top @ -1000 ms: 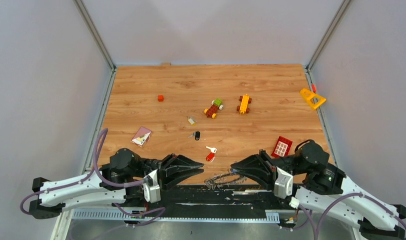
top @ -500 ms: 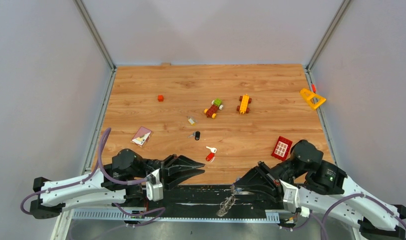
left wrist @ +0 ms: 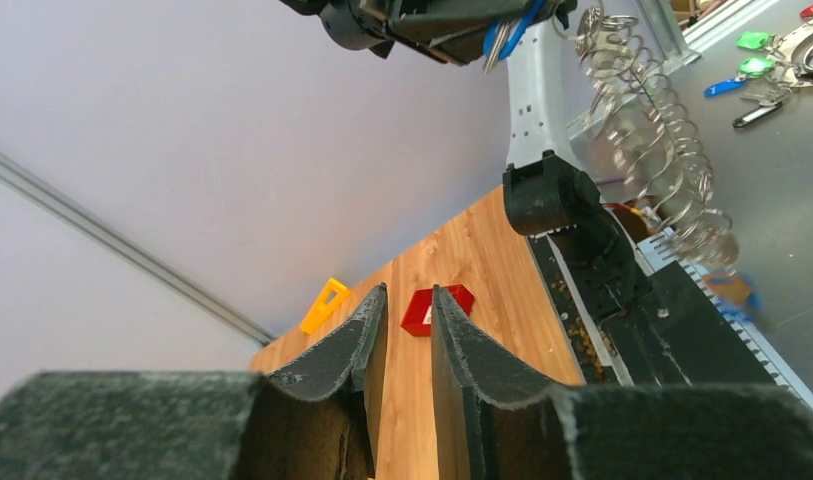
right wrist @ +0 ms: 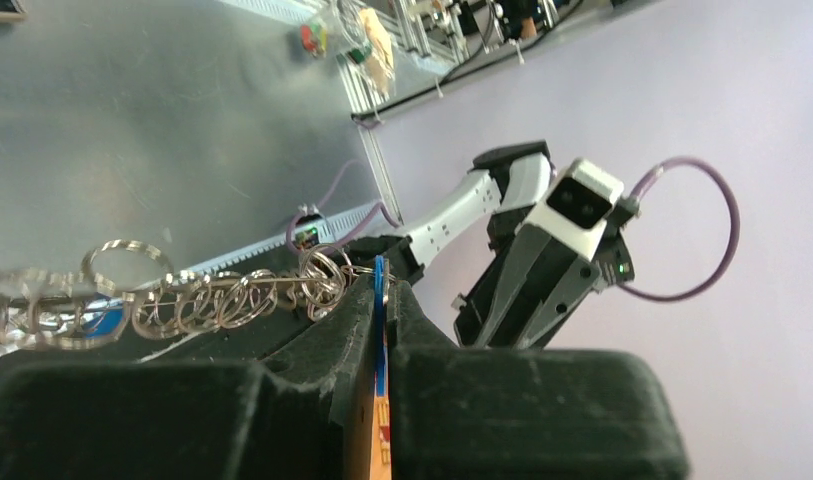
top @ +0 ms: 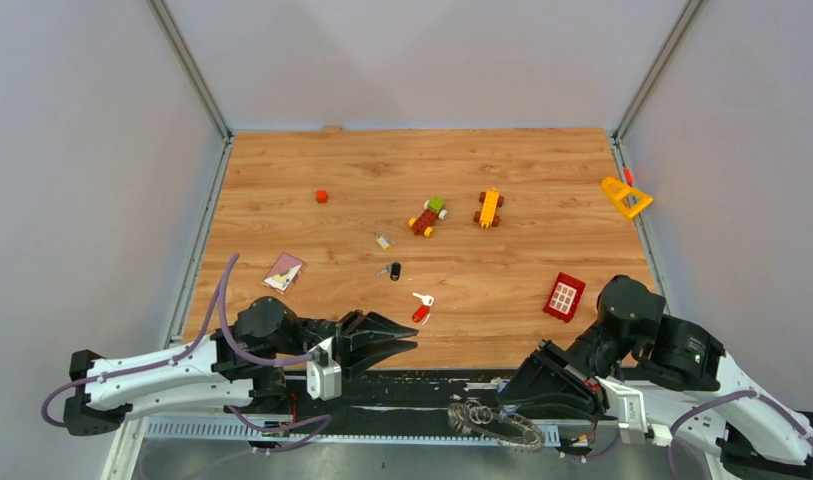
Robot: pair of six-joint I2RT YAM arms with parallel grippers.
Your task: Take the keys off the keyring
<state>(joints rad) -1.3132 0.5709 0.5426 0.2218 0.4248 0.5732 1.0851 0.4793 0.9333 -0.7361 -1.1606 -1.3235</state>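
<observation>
Both at near table edge | left jaws barely parted, empty | right jaws clamp blue key, keyring dangling

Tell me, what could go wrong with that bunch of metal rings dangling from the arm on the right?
The right end effector pinches only the thin blue key; the whole keyring hangs from it and might slip free. In the top view the keyring hangs past the near edge of the table, so a drop would likely land off the wood. The left end effector is empty and apart, so nothing backs it up.
</observation>
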